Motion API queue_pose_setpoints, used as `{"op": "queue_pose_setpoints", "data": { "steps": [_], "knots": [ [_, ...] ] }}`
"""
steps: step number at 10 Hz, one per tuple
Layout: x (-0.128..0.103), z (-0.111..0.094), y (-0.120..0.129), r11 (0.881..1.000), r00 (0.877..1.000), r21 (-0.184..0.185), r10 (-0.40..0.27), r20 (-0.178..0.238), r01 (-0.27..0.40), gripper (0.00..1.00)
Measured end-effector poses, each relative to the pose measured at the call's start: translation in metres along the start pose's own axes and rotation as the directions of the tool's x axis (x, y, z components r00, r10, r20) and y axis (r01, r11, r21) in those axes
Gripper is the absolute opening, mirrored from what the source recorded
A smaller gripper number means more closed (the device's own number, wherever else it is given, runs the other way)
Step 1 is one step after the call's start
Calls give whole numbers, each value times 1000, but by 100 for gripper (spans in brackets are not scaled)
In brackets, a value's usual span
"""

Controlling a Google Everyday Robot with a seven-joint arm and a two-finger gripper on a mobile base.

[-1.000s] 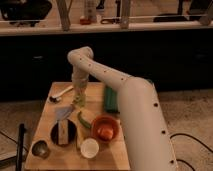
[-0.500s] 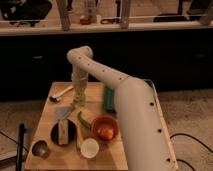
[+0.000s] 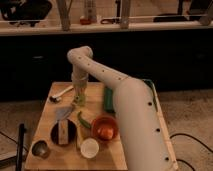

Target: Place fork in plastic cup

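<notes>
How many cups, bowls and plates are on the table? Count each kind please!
Cups: 3 (plastic cup, white cup, dark metal cup)
Bowls: 1 (orange bowl)
Plates: 1 (dark plate)
Total: 5
The gripper is over the plastic cup.

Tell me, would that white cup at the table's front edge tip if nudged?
The white cup looks squat and wide, so it would probably slide rather than tip. It appears empty, hence likely light. The gripper hangs low over the far side of the table, away from it.
</notes>
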Motion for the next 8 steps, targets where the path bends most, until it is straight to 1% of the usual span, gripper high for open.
{"op": "queue_pose_setpoints", "data": {
  "steps": [8],
  "knots": [
    [-2, 0, 2, 1000, 1000, 1, -4, 7, 4, 80]
  ]
}}
